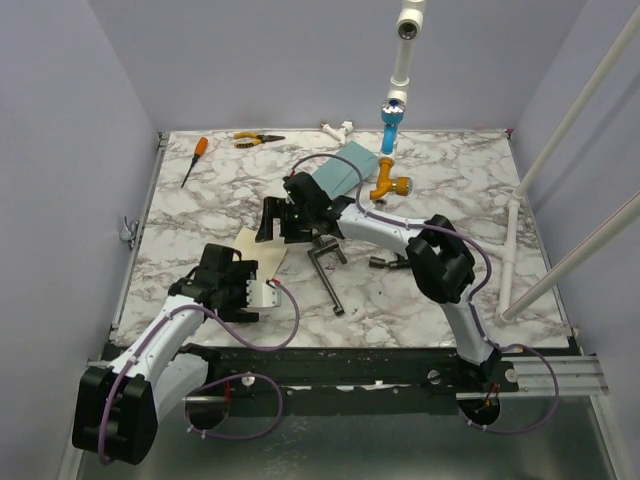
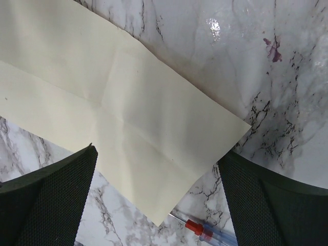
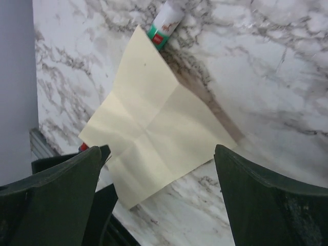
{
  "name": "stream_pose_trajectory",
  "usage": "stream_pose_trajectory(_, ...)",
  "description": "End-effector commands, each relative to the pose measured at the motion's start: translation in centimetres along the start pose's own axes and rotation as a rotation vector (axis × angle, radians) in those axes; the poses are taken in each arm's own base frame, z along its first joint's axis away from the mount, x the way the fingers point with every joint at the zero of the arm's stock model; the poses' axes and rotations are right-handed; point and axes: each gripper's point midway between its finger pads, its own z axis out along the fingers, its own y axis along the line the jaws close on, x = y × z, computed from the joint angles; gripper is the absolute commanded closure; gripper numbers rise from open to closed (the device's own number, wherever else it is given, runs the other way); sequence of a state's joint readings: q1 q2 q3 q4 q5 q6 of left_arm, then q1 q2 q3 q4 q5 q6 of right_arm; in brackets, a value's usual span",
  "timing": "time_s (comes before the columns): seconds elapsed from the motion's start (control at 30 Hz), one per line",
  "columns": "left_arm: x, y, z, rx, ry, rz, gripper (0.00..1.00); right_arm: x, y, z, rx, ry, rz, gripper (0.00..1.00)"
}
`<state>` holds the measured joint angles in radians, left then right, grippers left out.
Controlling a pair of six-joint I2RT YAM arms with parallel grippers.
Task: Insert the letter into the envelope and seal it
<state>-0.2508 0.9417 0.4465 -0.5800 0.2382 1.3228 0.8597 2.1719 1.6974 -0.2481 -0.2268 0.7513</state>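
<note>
The letter (image 1: 262, 252) is a creased tan sheet lying flat on the marble table, left of centre. It fills the upper left of the left wrist view (image 2: 118, 113) and sits mid-frame in the right wrist view (image 3: 154, 128). My left gripper (image 1: 238, 288) hovers at its near edge, open, with the sheet's corner between the spread fingers (image 2: 46, 200). My right gripper (image 1: 280, 226) stands open over the sheet's far side, nothing between its fingers (image 3: 271, 200). The teal envelope (image 1: 343, 166) lies further back, behind the right arm, apart from both grippers.
An orange-handled screwdriver (image 1: 194, 158) and yellow pliers (image 1: 256, 139) lie at the back left. A hex key (image 1: 326, 270), an orange valve fitting (image 1: 388, 184) and white pipes (image 1: 510, 262) are to the right. A small red-collared screwdriver (image 2: 205, 231) and a glue tube (image 3: 166, 20) lie beside the letter.
</note>
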Motion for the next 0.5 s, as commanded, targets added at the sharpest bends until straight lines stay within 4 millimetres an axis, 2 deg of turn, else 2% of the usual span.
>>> stream_pose_trajectory(0.0,0.0,0.1,0.2,-0.020,0.001,0.023,0.01,-1.8,-2.2,1.7,0.097,-0.032,-0.030,0.06)
stream_pose_trajectory(0.07,-0.1,0.1,0.2,-0.021,-0.001,0.025,0.01,-1.1,-2.3,2.9,0.088,0.021,-0.043,0.05)
stream_pose_trajectory(0.23,-0.2,0.7,0.1,-0.040,0.003,0.021,0.02,2.2,-3.6,5.4,0.067,0.162,-0.002,0.06)
stream_pose_trajectory(0.3,-0.1,1.0,0.0,-0.053,0.007,0.015,0.02,2.8,-4.0,5.6,0.064,0.180,0.003,0.07)
stream_pose_trajectory(0.4,-0.1,1.6,-0.3,-0.073,0.017,0.009,0.03,3.5,-3.4,5.2,0.020,0.207,-0.006,0.13)
stream_pose_trajectory(0.47,0.0,2.2,-0.6,-0.091,0.027,0.007,0.04,3.9,-2.7,4.8,-0.020,0.227,-0.009,0.24)
